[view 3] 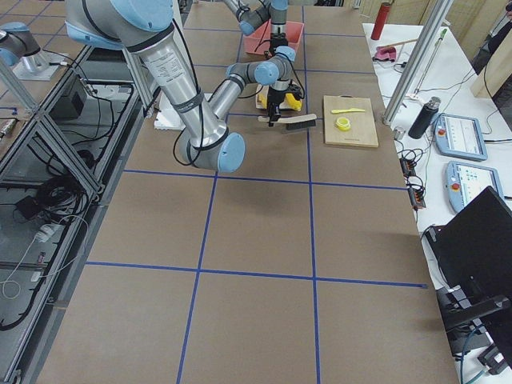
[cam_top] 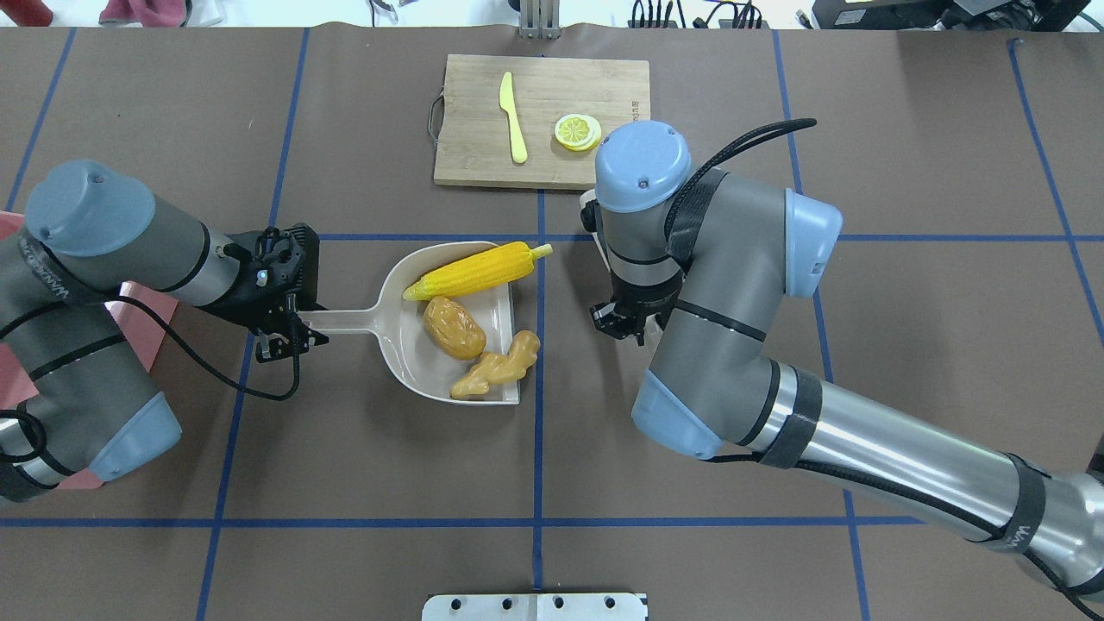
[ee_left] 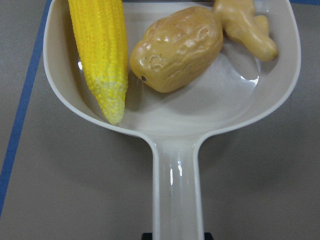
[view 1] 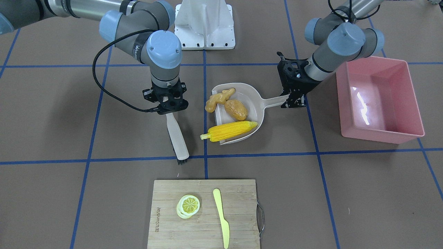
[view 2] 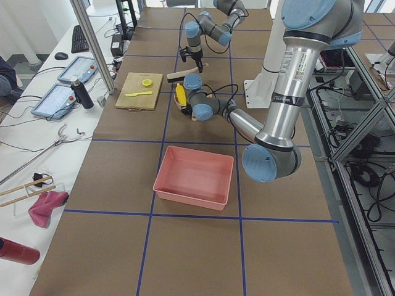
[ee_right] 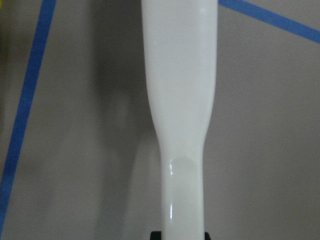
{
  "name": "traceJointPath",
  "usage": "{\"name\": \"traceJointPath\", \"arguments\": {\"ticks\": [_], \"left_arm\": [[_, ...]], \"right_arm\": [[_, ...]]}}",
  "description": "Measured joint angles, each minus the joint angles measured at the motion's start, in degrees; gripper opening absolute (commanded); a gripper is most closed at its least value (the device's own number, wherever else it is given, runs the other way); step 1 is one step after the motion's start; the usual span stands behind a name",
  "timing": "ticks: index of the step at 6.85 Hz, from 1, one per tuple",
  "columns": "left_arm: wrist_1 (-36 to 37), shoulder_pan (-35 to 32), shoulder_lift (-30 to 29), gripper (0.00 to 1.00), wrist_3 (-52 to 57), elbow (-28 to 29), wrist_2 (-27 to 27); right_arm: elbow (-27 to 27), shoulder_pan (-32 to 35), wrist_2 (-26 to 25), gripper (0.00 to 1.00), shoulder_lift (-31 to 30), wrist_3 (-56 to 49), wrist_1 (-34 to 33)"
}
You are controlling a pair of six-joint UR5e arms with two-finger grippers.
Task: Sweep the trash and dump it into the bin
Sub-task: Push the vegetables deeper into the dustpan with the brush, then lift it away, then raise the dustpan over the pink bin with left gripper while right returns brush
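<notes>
Trash: the corn (view 1: 230, 130), potato (view 1: 236, 109) and ginger (view 1: 218, 100) all lie in the dustpan (view 1: 255, 103), none in the bin.
Corn: lies along one side wall of the pan, with its stalk end poking out past the open lip.
Potato: in the middle of the pan, between corn and ginger, and touching the ginger.
Ginger: at the other side of the pan, by the lip, with one end hanging over it.
Dustpan: beige, at mid-table, with its mouth toward the right arm and its handle toward the left arm.
Left gripper (view 1: 294, 100): jaws clamped on the end of the dustpan handle; the wrist view shows the handle running down between them.
Right gripper (view 1: 169, 108): jaws closed around the handle of the brush (view 1: 178, 138).
Brush: white, beside the pan's mouth but apart from it; its dark bristle end points toward the board and sits over a blue tape line.
Bin (view 1: 380, 135): pink tub on the robot's left, beyond the left gripper and apart from the dustpan, with glare on its glossy floor.
Board (view 1: 204, 231): wooden, at the far edge from the robot, carrying a lemon slice (view 1: 189, 204) and a knife (view 1: 221, 218), which lie apart.
</notes>
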Motion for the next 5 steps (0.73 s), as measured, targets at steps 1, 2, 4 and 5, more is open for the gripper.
{"name": "traceJointPath", "arguments": {"ticks": [1, 2, 4, 5], "left_arm": [[-0.6, 0.0, 0.2, 0.0, 0.0, 0.0, 0.0], [-1.5, -0.1, 0.4, 0.0, -0.1, -0.1, -0.3], [-6.3, -0.8, 0.8, 0.0, -4.2, -1.1, -2.4], [-9.4, -1.3, 1.1, 0.0, -7.2, -1.7, -3.0]], "right_arm": [[2.5, 1.8, 0.1, 0.0, -2.2, -0.7, -0.1], [6.2, 4.0, 0.2, 0.0, -5.6, -1.0, -0.2], [13.1, 8.9, 0.6, 0.0, -13.3, -2.0, 0.0], [15.0, 12.0, 1.2, 0.0, -16.4, -4.0, -0.1]]}}
